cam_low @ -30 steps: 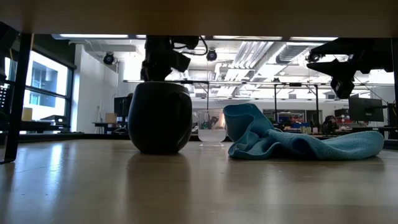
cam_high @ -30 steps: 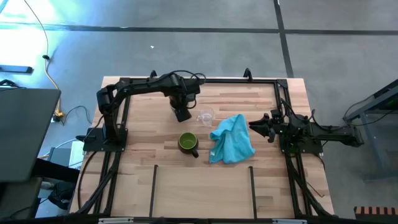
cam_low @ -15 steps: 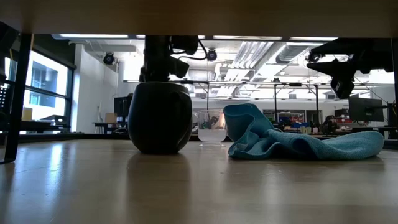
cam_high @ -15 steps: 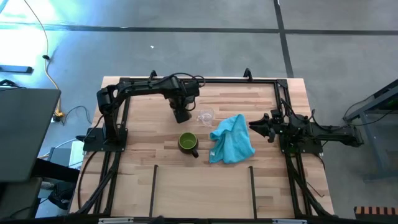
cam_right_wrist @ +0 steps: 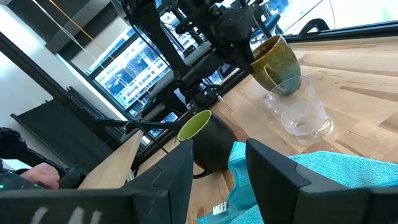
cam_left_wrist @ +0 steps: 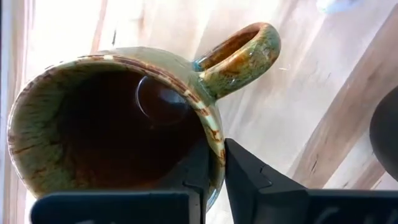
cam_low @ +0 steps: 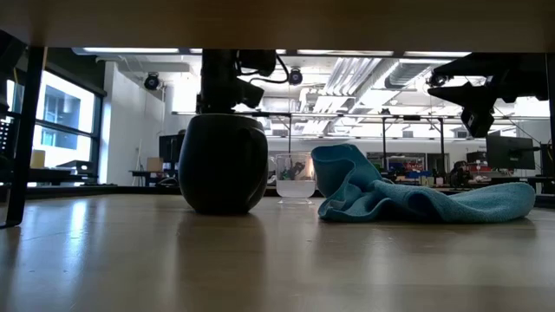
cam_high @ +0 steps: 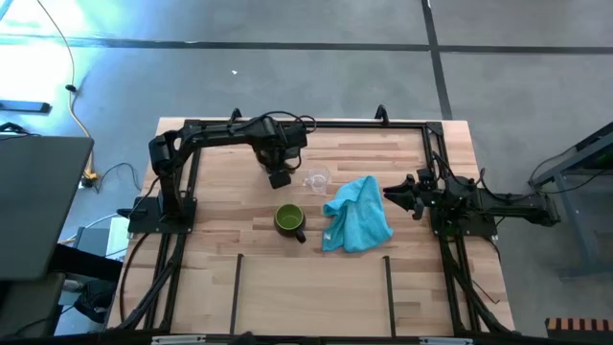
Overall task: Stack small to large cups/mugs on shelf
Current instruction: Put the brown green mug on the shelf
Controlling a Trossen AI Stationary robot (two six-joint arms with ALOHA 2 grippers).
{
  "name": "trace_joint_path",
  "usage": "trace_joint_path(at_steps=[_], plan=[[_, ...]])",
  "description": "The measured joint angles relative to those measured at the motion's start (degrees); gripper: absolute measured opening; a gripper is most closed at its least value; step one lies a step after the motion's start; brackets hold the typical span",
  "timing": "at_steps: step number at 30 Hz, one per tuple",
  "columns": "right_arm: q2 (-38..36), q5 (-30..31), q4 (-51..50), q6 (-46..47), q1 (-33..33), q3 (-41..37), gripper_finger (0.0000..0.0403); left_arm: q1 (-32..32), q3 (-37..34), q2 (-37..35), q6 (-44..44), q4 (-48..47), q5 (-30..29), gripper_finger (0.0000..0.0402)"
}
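Left wrist view: left end effector (cam_left_wrist: pixel 214 180) is clamped on the rim of the brown/tan mug (cam_left_wrist: pixel 118 118), one finger inside, one outside, handle pointing away. In the right wrist view that mug stands upright on the bench (cam_high: pixel 421 278), just beside the clear glass cup (cam_right_wrist: pixel 298 109). Green mug (cam_high: pixel 289 220) stands upright mid-bench, next to the turquoise cloth (cam_high: pixel 359 216). Right end effector (cam_high: pixel 391 195) sits at the bench's right side, fingers partly open, holding nothing.
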Motion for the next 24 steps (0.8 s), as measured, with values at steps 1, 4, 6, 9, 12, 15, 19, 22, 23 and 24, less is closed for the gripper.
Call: trace_joint_path(at_steps=[1, 4, 6, 9, 12, 15, 19, 22, 23, 24], plan=[[0.0, 0.01, 0.0, -0.01, -0.01, 0.0, 0.014, 0.0, 0.0, 0.0, 0.32, 0.0, 0.09, 0.0027], [0.0, 0.0, 0.0, -0.05, 0.0, 0.0, 0.014, 0.0, 0.0, 0.0, 1.73, 0.0, -0.1, 0.001], [0.0, 0.0, 0.01, -0.07, -0.01, 0.0, 0.014, 0.0, 0.0, 0.0, 2.54, -0.17, 0.0, 0.0011], [0.0, 0.0, 0.01, -0.12, 0.0, 0.0, 0.014, 0.0, 0.26, 0.01, 4.01, -1.42, 0.66, 0.0012], [0.0, 0.0, 0.0, -0.13, 0.0, 0.0, 0.014, 0.0, 1.44, 0.08, 6.02, -3.46, 1.22, 0.0008], [0.0, 0.0, 0.01, -0.14, -0.02, 0.0, 0.014, 0.0, 3.12, -0.24, 6.5, -3.87, 1.94, 0.0008], [0.0, 0.0, 0.0, -0.16, 0.0, 0.0, 0.014, -0.04, 5.81, -1.05, 7.66, -4.62, 2.91, 0.0008], [0.0, 0.02, 0.0, -0.16, -0.02, 0.0, 0.014, -0.02, 7.99, -1.01, 9.34, -5.41, 3.63, 0.0008], [0.0, 0.02, 0.01, -0.16, 0.0, 0.0, 0.014, 0.0, 8.65, -1.01, 10.26, -5.85, 4.16, 0.0008], [0.0, 0.02, 0.01, -0.16, -0.01, 0.0, 0.014, -0.05, 9.17, -1.01, 10.98, -6.31, 4.7, 0.0008]])
